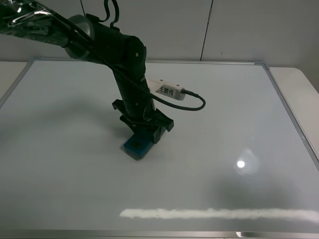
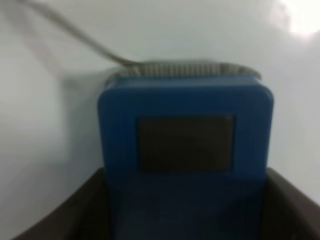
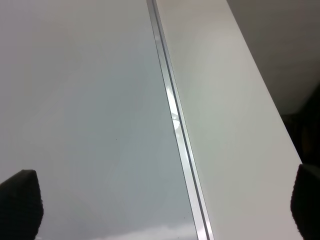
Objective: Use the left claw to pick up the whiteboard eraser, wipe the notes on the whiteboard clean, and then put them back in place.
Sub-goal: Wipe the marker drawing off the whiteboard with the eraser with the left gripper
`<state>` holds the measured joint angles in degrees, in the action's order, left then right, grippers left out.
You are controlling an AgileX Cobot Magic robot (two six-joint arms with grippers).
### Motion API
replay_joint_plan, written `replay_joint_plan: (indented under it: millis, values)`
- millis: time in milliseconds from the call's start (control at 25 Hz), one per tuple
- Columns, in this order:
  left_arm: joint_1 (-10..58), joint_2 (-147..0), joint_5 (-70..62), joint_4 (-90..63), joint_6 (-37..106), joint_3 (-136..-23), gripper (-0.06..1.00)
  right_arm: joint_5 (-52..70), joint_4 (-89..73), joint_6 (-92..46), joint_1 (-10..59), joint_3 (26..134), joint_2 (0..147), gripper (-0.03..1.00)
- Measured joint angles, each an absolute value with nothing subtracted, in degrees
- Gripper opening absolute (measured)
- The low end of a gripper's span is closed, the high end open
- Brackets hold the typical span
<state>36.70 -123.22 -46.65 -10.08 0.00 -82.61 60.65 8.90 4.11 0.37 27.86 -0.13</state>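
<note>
The whiteboard fills most of the exterior high view. My left claw points down near the board's middle and is shut on the teal-blue whiteboard eraser, which rests against the board. In the left wrist view the eraser sits between the two dark fingers, with its dark patch facing the camera. No marker notes show anywhere on the board; any under the eraser or arm are hidden. My right gripper is out of the exterior high view; its fingertips stand wide apart and empty over the board's edge.
The board's silver frame runs through the right wrist view, with the white table beyond it. A bright lamp reflection and a light streak lie on the board's near side. The arm's black cable loops to the right.
</note>
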Motion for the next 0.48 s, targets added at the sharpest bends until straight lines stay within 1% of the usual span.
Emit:
replay_joint_plan:
  millis: [200,320,480]
  values:
    - [32.33,-126.68,-51.67,-5.78,-0.7,-89.67,0.56,60.65,8.9,4.11,0.37,27.86,-0.13,0.99]
    - [31.25,-130.03,-57.05,-4.52,-0.93,-96.33,0.56,60.65,8.9,4.11,0.37,27.86,-0.13,0.99]
    - [30.87,-133.4,-61.06,-3.44,-1.17,-101.74,0.55,60.65,8.9,4.11,0.37,27.86,-0.13,0.99]
